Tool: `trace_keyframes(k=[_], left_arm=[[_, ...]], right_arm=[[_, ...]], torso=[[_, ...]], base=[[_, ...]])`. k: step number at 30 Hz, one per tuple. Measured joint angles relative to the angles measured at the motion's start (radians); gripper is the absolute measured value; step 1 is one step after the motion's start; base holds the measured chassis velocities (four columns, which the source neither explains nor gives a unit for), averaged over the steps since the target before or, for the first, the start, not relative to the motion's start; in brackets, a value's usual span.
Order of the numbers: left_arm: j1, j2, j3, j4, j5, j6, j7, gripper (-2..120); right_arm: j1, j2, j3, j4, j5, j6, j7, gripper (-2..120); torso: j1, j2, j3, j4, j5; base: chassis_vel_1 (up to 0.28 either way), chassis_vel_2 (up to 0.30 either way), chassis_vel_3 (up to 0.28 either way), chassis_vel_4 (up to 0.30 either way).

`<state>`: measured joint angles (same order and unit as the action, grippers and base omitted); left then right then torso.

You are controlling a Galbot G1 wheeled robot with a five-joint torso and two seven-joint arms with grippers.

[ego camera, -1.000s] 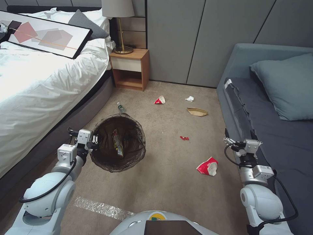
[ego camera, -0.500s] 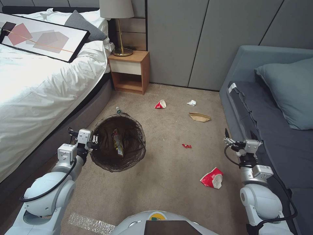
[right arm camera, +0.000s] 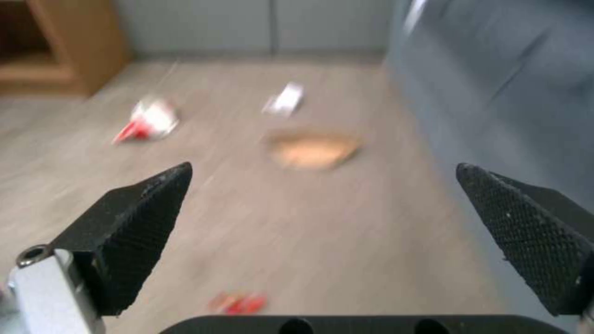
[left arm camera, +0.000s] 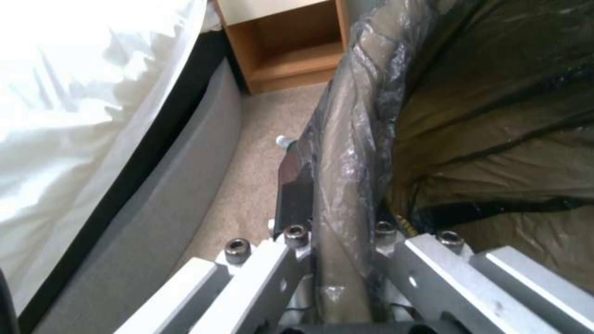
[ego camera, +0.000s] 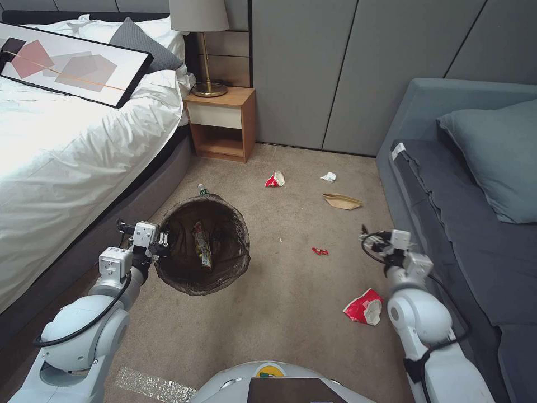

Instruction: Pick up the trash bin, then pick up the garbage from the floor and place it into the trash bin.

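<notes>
The trash bin (ego camera: 189, 285), lined with a dark bag, hangs above the floor (ego camera: 291, 302); a wrapper lies inside it. My left gripper (ego camera: 163, 243) is shut on its rim; the left wrist view shows the bagged rim (left arm camera: 346, 153) clamped between the fingers. My right gripper (ego camera: 370, 238) is open over the carpet beside the sofa. Garbage lies scattered: a red-and-white wrapper (ego camera: 364, 307), a red scrap (ego camera: 319, 251), a brown paper bag (ego camera: 341, 201), a white tissue (ego camera: 328, 177), a red-and-white cup (ego camera: 274, 179) and a bottle (ego camera: 203, 190). The open right gripper (right arm camera: 323, 169) faces the brown bag (right arm camera: 313, 148) and the red scrap (right arm camera: 238, 302).
A bed (ego camera: 67, 145) with a framed picture runs along the left. A wooden nightstand (ego camera: 222, 120) with a lamp stands at the back wall. A grey sofa (ego camera: 464, 212) with a cushion lines the right. Open carpet lies between them.
My right arm has swung inward, carrying the open gripper from the sofa's edge out over the carpet. The view shifted slightly earlier. The left gripper still holds the bin in the same place.
</notes>
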<state>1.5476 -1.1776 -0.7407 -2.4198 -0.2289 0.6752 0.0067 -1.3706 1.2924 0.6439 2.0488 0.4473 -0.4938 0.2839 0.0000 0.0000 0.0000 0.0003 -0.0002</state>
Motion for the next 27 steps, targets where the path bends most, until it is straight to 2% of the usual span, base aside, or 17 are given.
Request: trace_keyframes(k=[3,4,6,7,11,14,22,27], left_arm=[[0.008,0.001,-0.004,-0.004,0.0,-0.002,0.0,0],[0.008,0.001,-0.004,-0.004,0.0,-0.002,0.0,0],[0.013,0.001,-0.011,-0.006,0.0,-0.003,0.0,0],[0.016,0.003,-0.016,-0.007,-0.001,-0.003,0.001,0],[0.02,0.004,-0.021,-0.008,-0.001,-0.003,0.001,0],[0.022,0.001,-0.022,-0.008,-0.001,-0.004,0.002,0],[0.019,-0.002,-0.02,0.0,0.001,-0.005,0.004,0],[0.013,-0.002,-0.015,0.011,0.004,-0.007,0.007,0]], right_arm=[[0.078,-0.017,-0.074,-0.077,0.133,-0.16,0.105,100],[0.078,-0.017,-0.074,-0.077,0.133,-0.16,0.105,100],[0.127,-0.017,-0.125,-0.135,0.256,-0.242,0.184,100],[0.151,-0.017,-0.149,-0.169,0.307,-0.255,0.207,100],[0.188,-0.015,-0.183,-0.217,0.376,-0.26,0.235,100],[0.235,-0.004,-0.213,-0.301,0.442,-0.258,0.256,100],[0.243,0.023,-0.194,-0.426,0.376,-0.249,0.258,100],[0.218,0.025,-0.152,-0.442,0.336,-0.241,0.263,100]], torso=[[0.0,0.0,0.0,-0.0001,0.0001],[0.0,0.0,0.0,-0.0001,0.0001],[0.0,0.0,0.0,-0.0004,0.0003],[0.0,0.0,0.0,-0.0002,0.0002],[0.0,0.0,0.0,-0.0002,0.0003],[0.0,0.0,0.0,-0.0002,0.0002],[0.0,0.0,0.0,-0.0003,0.0003],[0.0,0.0,0.0,-0.0003,0.0002]], base=[[0.0,0.0,0.0,0.0],[0.0,0.0,0.0,0.0],[0.0,0.0,0.0,0.0],[0.0,0.0,0.0,0.0],[0.0,0.0,0.0,0.0],[0.0,0.0,0.0,0.0],[0.0,0.0,0.0,0.0],[0.0,0.0,0.0,0.0]])
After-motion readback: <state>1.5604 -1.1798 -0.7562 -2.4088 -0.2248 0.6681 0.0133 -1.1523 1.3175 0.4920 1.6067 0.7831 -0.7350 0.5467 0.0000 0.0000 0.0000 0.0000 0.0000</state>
